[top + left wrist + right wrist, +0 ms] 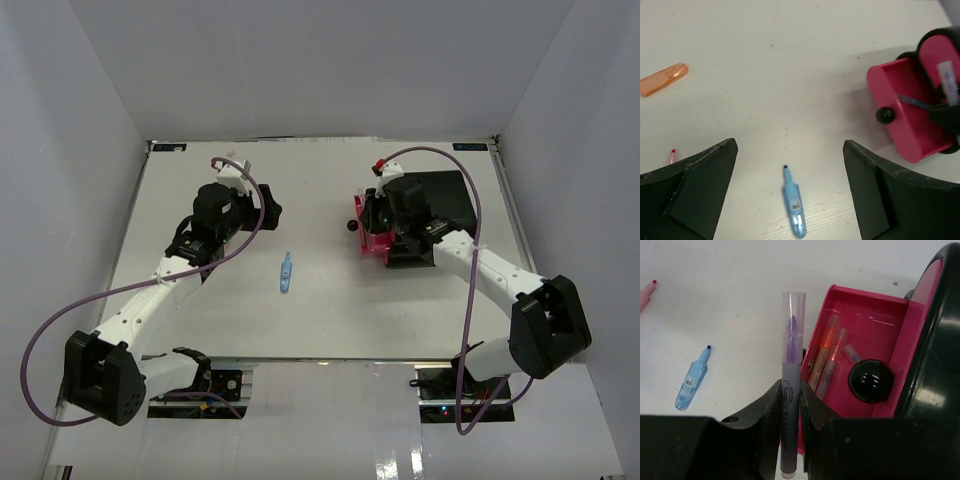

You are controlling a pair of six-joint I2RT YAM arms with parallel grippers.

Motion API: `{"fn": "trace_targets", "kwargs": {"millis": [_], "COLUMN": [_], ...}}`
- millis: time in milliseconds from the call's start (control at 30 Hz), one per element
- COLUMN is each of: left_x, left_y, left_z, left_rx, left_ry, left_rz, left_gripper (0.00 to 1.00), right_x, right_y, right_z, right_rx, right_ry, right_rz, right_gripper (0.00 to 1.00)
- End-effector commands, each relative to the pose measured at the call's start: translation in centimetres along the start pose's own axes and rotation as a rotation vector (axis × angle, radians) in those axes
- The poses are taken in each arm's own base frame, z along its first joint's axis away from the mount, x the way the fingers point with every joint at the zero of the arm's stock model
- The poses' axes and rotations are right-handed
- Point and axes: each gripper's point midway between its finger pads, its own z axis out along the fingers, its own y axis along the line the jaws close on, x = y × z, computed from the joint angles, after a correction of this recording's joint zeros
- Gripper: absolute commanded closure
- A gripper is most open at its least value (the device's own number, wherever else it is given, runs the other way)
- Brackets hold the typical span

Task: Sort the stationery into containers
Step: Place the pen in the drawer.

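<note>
My right gripper [791, 390] is shut on a grey-purple pen [791, 345] with a clear cap. It holds the pen upright at the left rim of an open magenta-pink drawer [860, 320]. Orange and pale pens [827, 357] lie in the drawer behind its round black knob [871, 381]. My left gripper [790, 144] stands open above the table with nothing between its fingers. Below its jaws lies a light-blue piece [794, 205], also seen mid-table [287, 272]. In the top view the left gripper [268, 212] is left of the drawer [372, 243].
The drawer sticks out of a black cabinet [440, 200] at the back right. An orange piece [663, 79] and a pink pen tip [672, 156] lie on the table to the left. The same pink tip [646, 292] shows at the right wrist view's left edge.
</note>
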Motion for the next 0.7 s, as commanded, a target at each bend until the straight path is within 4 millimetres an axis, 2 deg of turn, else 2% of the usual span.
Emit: {"fn": "trace_targets", "kwargs": {"millis": [0, 33, 200, 333, 467, 567, 600, 667], "left_x": [-0.4, 0.6, 1.9, 2.1, 2.4, 2.3, 2.2, 2.4], "left_y": [2.1, 2.2, 2.5, 2.1, 0.7, -0.4, -0.9, -1.8], "left_z": [-1.4, -1.5, -1.1, -0.9, -1.0, -1.3, -1.4, -1.6], "left_rx": [-0.089, -0.084, -0.078, -0.057, 0.029, 0.091, 0.124, 0.174], "left_ry": [-0.045, -0.031, -0.010, 0.001, 0.007, 0.005, 0.007, 0.014], "left_rz": [0.049, 0.052, 0.069, 0.070, 0.083, 0.095, 0.098, 0.111], "left_gripper": [0.02, 0.02, 0.02, 0.02, 0.02, 0.02, 0.02, 0.02], "right_x": [-2.1, -2.2, -1.8, -2.1, -4.6, -7.6, -8.9, -10.8], "right_y": [-0.9, -1.0, -1.4, -1.2, 0.3, 2.1, 2.3, 2.2], "right_z": [0.2, 0.3, 0.5, 0.2, -1.6, -4.0, -5.0, -6.9], "right_rx": [0.077, 0.078, 0.102, 0.099, 0.019, -0.062, -0.071, -0.056], "right_ry": [-0.043, -0.043, -0.029, -0.037, -0.113, -0.194, -0.230, -0.298], "right_rz": [0.038, 0.040, 0.046, 0.045, 0.020, -0.021, -0.041, -0.060], "right_gripper": [0.74, 0.73, 0.58, 0.58, 0.56, 0.45, 0.38, 0.30]}}
